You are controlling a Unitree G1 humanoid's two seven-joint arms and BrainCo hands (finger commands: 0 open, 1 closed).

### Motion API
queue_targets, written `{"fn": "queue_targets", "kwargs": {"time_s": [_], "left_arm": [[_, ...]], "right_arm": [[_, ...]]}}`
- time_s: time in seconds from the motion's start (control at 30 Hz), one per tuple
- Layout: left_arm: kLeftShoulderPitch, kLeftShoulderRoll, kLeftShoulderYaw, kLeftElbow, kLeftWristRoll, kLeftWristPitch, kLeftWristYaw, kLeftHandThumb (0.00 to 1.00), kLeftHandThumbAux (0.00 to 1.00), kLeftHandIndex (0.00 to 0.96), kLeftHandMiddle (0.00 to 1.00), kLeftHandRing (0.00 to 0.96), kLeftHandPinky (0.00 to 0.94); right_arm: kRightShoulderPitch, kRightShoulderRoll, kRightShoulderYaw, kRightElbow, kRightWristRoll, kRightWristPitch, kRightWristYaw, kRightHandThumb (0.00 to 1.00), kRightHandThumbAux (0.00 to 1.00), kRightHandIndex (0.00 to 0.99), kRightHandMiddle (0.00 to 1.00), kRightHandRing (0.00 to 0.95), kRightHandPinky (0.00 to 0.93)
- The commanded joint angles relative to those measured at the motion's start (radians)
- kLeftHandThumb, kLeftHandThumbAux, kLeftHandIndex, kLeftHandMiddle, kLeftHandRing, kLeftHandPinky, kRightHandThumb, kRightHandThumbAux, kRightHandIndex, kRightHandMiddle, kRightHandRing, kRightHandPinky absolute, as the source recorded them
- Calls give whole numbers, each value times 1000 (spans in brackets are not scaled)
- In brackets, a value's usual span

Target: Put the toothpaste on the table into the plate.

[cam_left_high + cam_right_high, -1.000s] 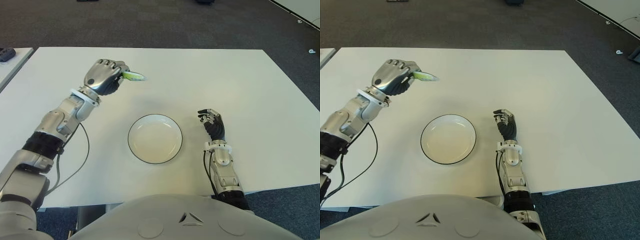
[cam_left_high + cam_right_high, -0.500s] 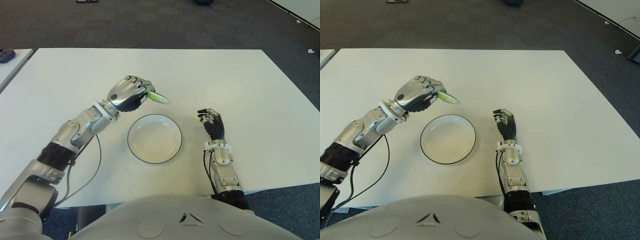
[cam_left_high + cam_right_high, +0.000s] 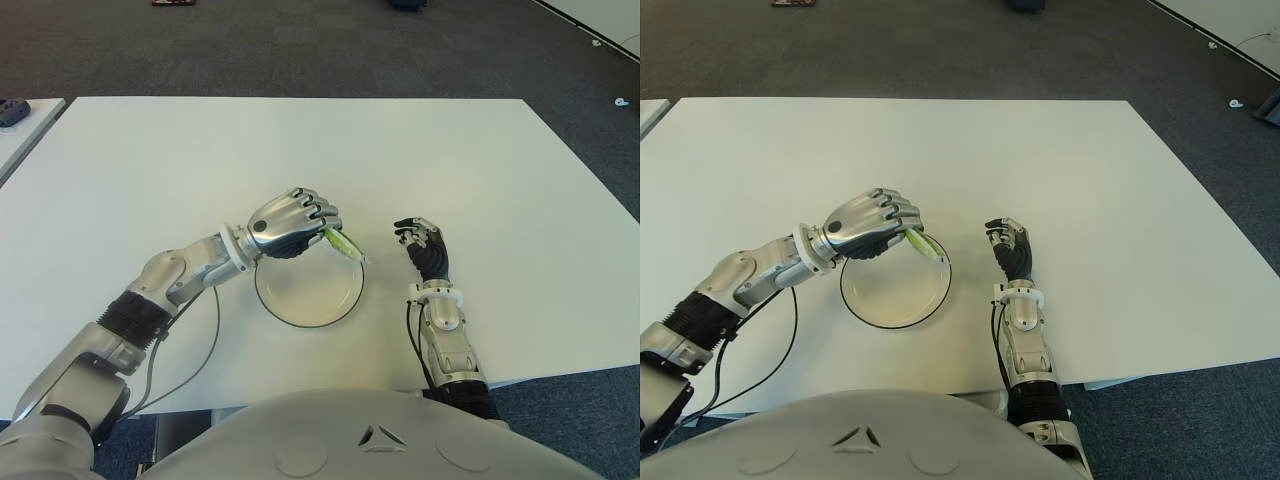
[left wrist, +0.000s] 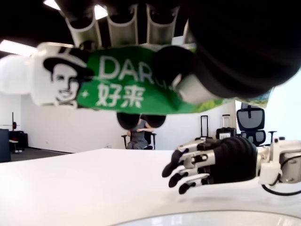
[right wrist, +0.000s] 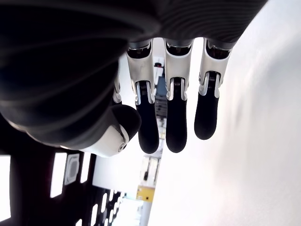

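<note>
Near the middle of the white table (image 3: 520, 170), the robot's right hand (image 3: 423, 246) shows just to the right of the plate (image 3: 309, 288), its fingers loosely extended and holding nothing. Beside it, the left hand (image 3: 291, 224) hangs over the plate's far rim with its fingers curled round the green toothpaste (image 3: 343, 243) tube, which the left wrist view shows pinned between thumb and fingers, clear of the surface below. The tube's long axis slants downward and toward the robot's right, its free end jutting out over the plate's right side while the other end is buried in the fist. The carry looks all but finished and the placing step is in hand: the next move appears to call for lowering the tube a little nearer the plate's middle, then loosening the fingers so it comes to rest inside the rim and not across it.
</note>
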Motion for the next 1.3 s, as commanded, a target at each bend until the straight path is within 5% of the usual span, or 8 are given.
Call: {"fn": "queue_targets", "kwargs": {"time_s": [0.03,0.67,1.0,1.07,1.13,1.3], "left_arm": [[-29,4,-40,35,55,-26,-25,846,666,426,587,863,866],[-56,-18,-155,191,186,-45,93,845,667,428,591,863,866],[-85,-30,-240,335,270,-40,252,846,667,428,590,871,879],[-84,-32,-252,357,279,-33,277,767,692,436,764,877,880],[-86,-30,-257,369,267,-38,279,740,700,439,825,879,881],[-91,-7,-262,377,233,-61,239,714,705,440,839,845,829]], "right_arm": [[1,2,-1,-4,0,2,4,711,733,418,416,404,422],[11,7,-5,-17,13,-9,13,712,733,418,419,413,429],[15,12,-6,-22,10,-8,7,711,733,418,417,412,430],[15,12,-6,-21,10,-12,6,711,733,418,418,414,432],[16,12,-7,-20,10,-15,6,711,733,419,418,413,432],[16,13,-6,-21,7,-11,5,710,733,418,416,411,427]]}}
